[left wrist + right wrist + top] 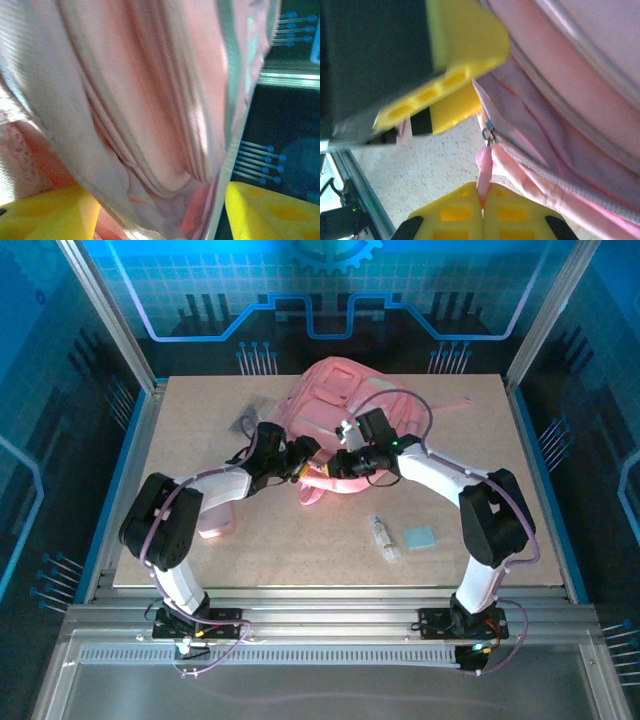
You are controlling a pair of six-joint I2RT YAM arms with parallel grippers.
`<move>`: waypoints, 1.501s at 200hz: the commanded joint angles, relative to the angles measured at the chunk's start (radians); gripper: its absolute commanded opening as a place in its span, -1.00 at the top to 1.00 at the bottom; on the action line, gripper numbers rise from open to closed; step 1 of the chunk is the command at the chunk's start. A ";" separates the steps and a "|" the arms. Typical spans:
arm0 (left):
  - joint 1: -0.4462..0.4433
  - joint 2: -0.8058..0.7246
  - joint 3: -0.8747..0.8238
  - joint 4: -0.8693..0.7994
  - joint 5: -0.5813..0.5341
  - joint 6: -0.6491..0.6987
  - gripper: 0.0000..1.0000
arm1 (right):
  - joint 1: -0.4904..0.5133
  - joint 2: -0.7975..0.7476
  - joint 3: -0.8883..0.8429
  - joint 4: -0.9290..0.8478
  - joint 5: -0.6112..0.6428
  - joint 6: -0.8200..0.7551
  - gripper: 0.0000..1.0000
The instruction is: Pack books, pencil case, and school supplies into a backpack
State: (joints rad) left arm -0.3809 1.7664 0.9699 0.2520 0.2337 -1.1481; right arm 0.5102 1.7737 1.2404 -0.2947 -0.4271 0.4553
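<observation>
The pink backpack (345, 400) lies at the back middle of the table. My right gripper (482, 200) is shut on the backpack's pink zipper pull (485, 167), just below the metal slider. My left gripper (155, 215) is open, its yellow fingers (45, 215) wide apart with backpack fabric (150, 100) between them; the right-hand finger stands clear of the cloth. Both grippers meet at the backpack's near edge (320, 475). The pale-pink pencil case (216, 522) lies partly under my left arm. A whitish tube (383, 537), a light-blue pad (420, 537) and a small dark item (245, 421) lie on the table. The books are out of view.
The table (300, 550) is a speckled board fenced by aluminium rails and corner posts. My left gripper's finger (445, 75) hangs close above the right one near the zipper. The tube and the pad sit beside my right arm.
</observation>
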 commanded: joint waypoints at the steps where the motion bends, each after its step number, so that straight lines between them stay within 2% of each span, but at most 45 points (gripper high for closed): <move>1: 0.011 0.071 0.038 0.046 -0.117 0.027 0.15 | 0.010 -0.084 -0.052 0.014 -0.045 0.003 1.00; 9: 0.013 0.087 0.038 0.051 -0.108 0.026 0.37 | 0.007 -0.093 -0.072 -0.002 -0.022 -0.010 1.00; 30: 0.014 0.098 0.033 0.058 -0.089 0.031 0.77 | -0.009 -0.109 -0.125 -0.031 0.029 -0.031 1.00; 37: 0.014 0.093 0.033 0.055 -0.085 0.039 1.00 | -0.019 -0.115 -0.143 -0.034 0.040 -0.037 1.00; 84: 0.019 -0.012 0.000 0.024 -0.077 0.072 1.00 | -0.133 -0.168 -0.249 -0.074 0.149 -0.107 1.00; 112: 0.019 -0.077 0.017 -0.043 -0.051 0.108 1.00 | -0.252 -0.176 -0.281 -0.053 0.149 -0.132 1.00; 129: 0.017 -0.102 0.026 -0.075 -0.033 0.121 1.00 | -0.283 -0.178 -0.268 -0.029 0.105 -0.125 1.00; 155: 0.014 -0.116 0.027 -0.079 -0.015 0.122 1.00 | -0.237 -0.205 -0.243 0.025 0.013 -0.122 0.99; 180: 0.009 -0.105 0.024 -0.060 0.006 0.110 1.00 | -0.173 -0.214 -0.226 0.072 -0.045 -0.117 0.48; 201: 0.006 -0.096 0.024 -0.048 0.017 0.105 1.00 | -0.121 -0.200 -0.214 0.110 -0.058 -0.097 0.22; 245: -0.005 -0.093 0.024 -0.023 0.031 0.093 1.00 | -0.039 -0.109 -0.170 0.192 -0.033 -0.049 0.12; 300: -0.016 -0.100 -0.001 0.010 0.045 0.073 1.00 | -0.022 -0.026 -0.093 0.217 0.001 -0.057 0.05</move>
State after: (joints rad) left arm -0.3798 1.7000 0.9714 0.1623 0.2276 -1.0733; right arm 0.4721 1.7153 1.0904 -0.1200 -0.4435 0.4026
